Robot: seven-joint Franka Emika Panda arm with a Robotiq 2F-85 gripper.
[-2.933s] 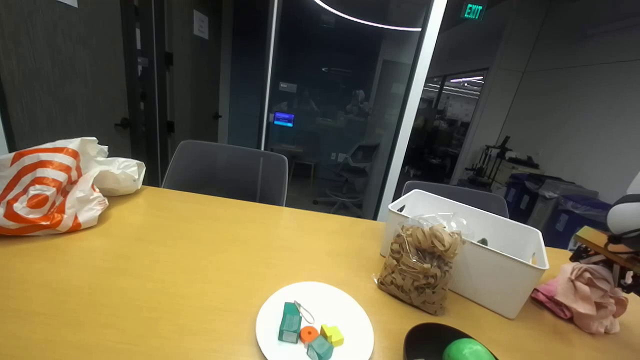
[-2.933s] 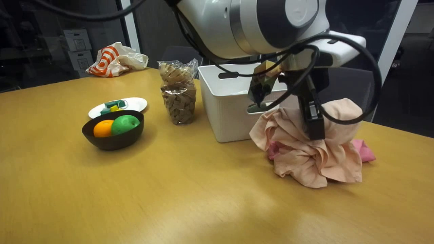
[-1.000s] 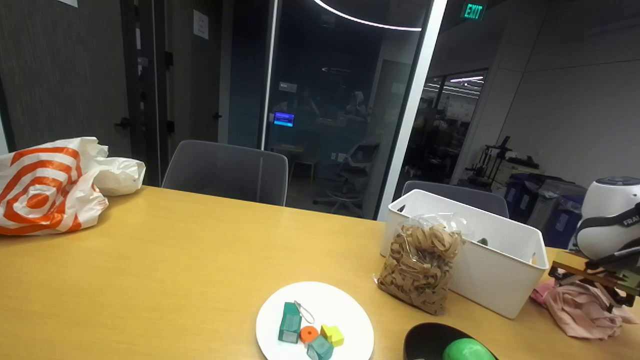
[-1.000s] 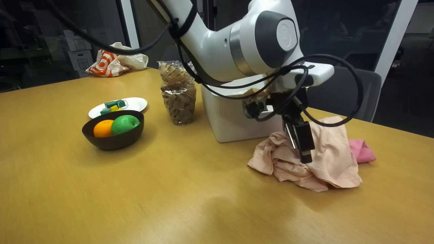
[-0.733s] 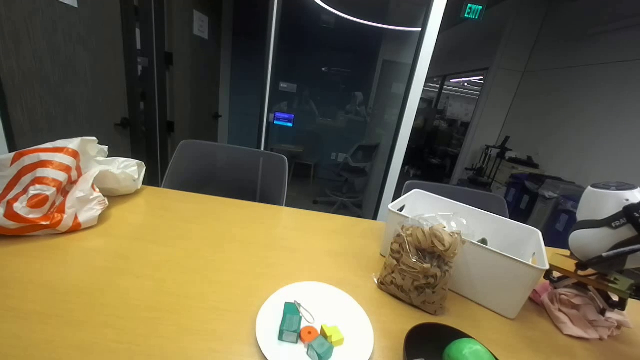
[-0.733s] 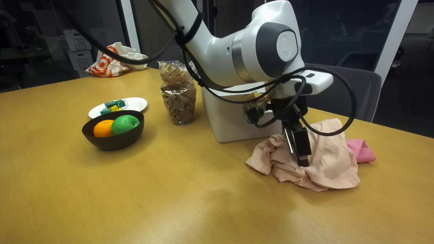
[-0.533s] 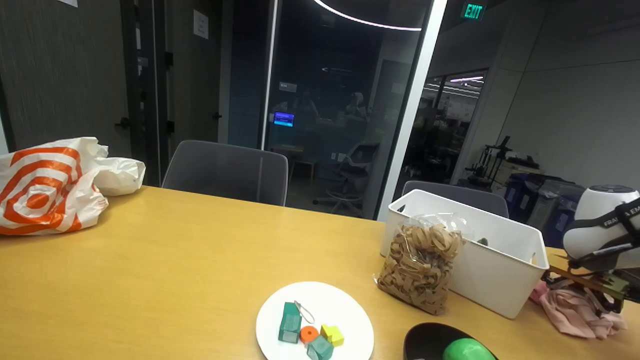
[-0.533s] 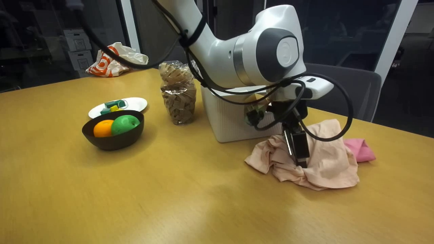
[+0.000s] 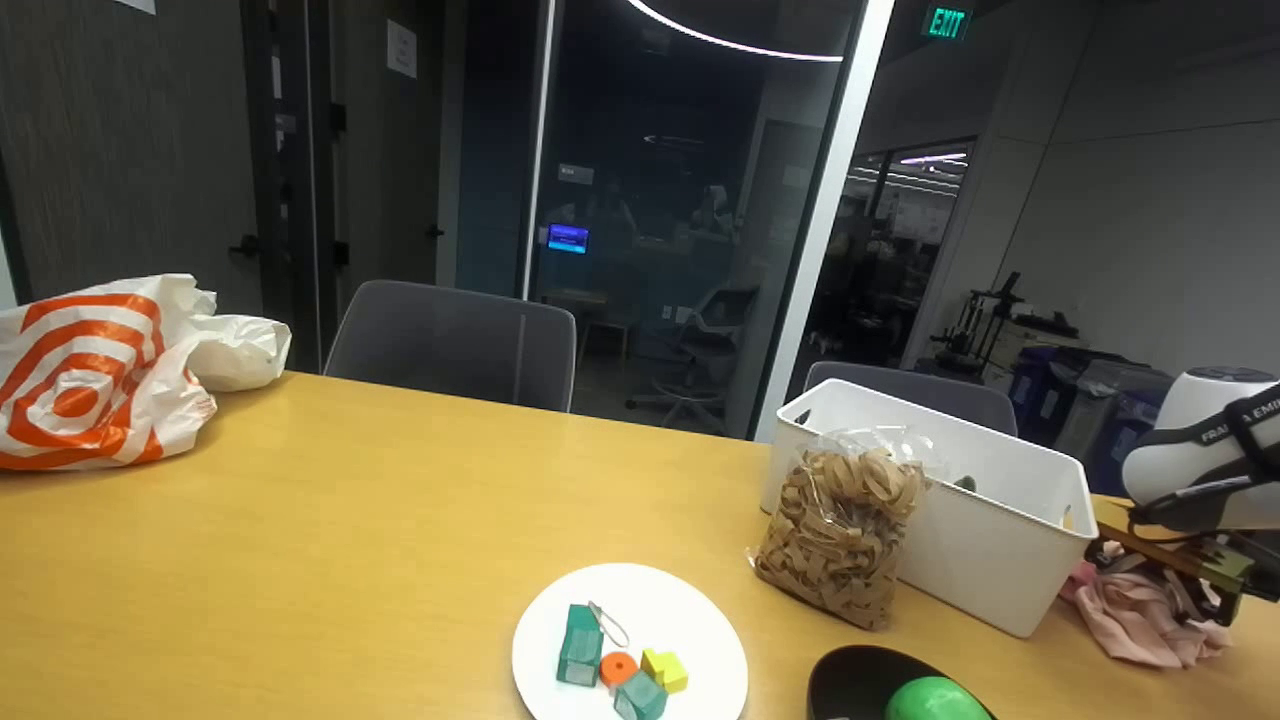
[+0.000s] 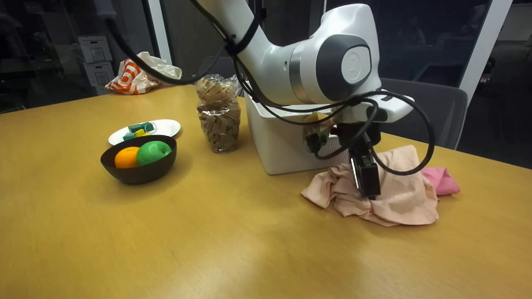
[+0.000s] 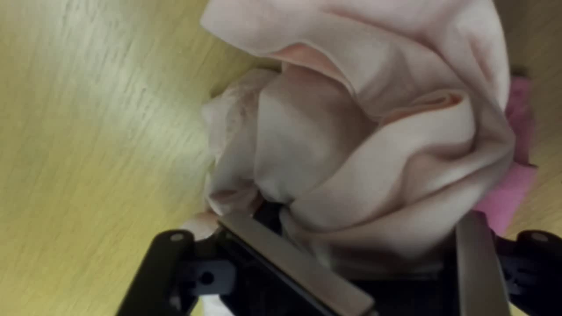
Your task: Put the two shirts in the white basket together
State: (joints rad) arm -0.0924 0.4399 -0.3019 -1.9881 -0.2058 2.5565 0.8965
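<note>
The peach shirt (image 10: 403, 199) lies crumpled on the table beside the white basket (image 9: 985, 545). Partly covered by it is the pink shirt (image 10: 441, 181), whose edge also shows at the right of the wrist view. My gripper (image 11: 364, 221) points down into the peach shirt, its fingers (image 11: 303, 267) standing wide apart on either side of bunched cloth. Folds hide the fingertips in part, and no firm pinch on the fabric is visible. In an exterior view the near finger (image 10: 368, 180) presses against the peach cloth. The basket's floor is hidden.
A clear bag of brown paper strips (image 9: 845, 535) stands against the basket. A black bowl (image 10: 139, 172) with fruit and a white plate (image 9: 540, 640) with small blocks sit farther along the table. A loose cable (image 10: 428, 137) loops beside the wrist.
The arm has come down from above into the peach shirt. Over the last half second the gripper has risen slightly, and the peach shirt has slid a little toward the basket.
</note>
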